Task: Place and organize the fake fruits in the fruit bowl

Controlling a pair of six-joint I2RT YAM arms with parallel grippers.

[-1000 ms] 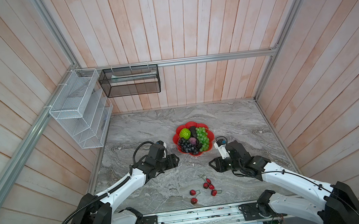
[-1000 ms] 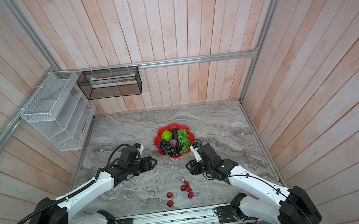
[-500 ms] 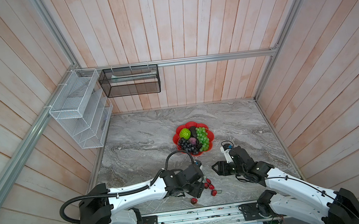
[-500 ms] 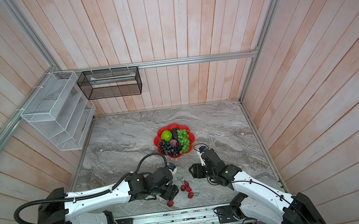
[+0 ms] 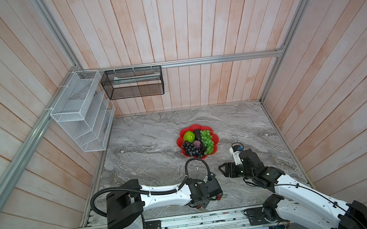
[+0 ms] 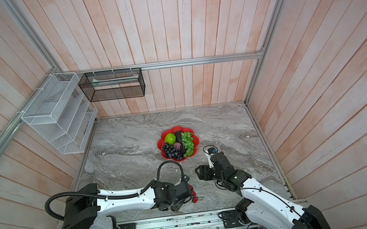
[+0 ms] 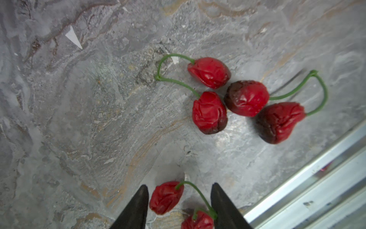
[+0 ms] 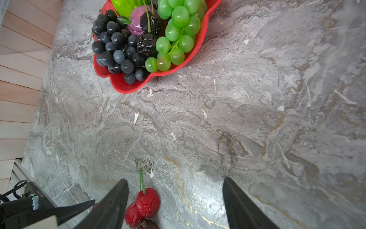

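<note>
The red petalled fruit bowl [image 5: 202, 125] [image 8: 126, 89] holds a green grape bunch [image 5: 206, 140], a dark grape bunch [image 5: 191, 150], a lime-green ball [image 5: 188, 136], a black oval [image 5: 197, 133] and a purple-pink ball [image 5: 196, 143]. Several red stemmed cherries [image 7: 246, 98] [image 6: 195, 199] lie on the marble near the front edge. My left gripper [image 5: 201, 205] [image 7: 179, 186] is down over them, open, its fingers astride one cherry pair [image 7: 166, 197]; one finger touches the stem. My right gripper [image 5: 222, 170] [image 8: 175, 179] hovers open and empty, right of the cherries [image 8: 147, 202].
A white wire basket [image 5: 80, 116] hangs on the left wall and a black mesh basket [image 5: 132, 83] on the back wall. An aluminium rail [image 7: 316, 178] [image 5: 189, 219] runs along the table's front edge, close to the cherries. Wooden walls enclose three sides.
My left arm swung from beside the bowl down to the cherries at the front, and its jaws have narrowed around one pair. My right gripper opened wide and shifted slightly right.
</note>
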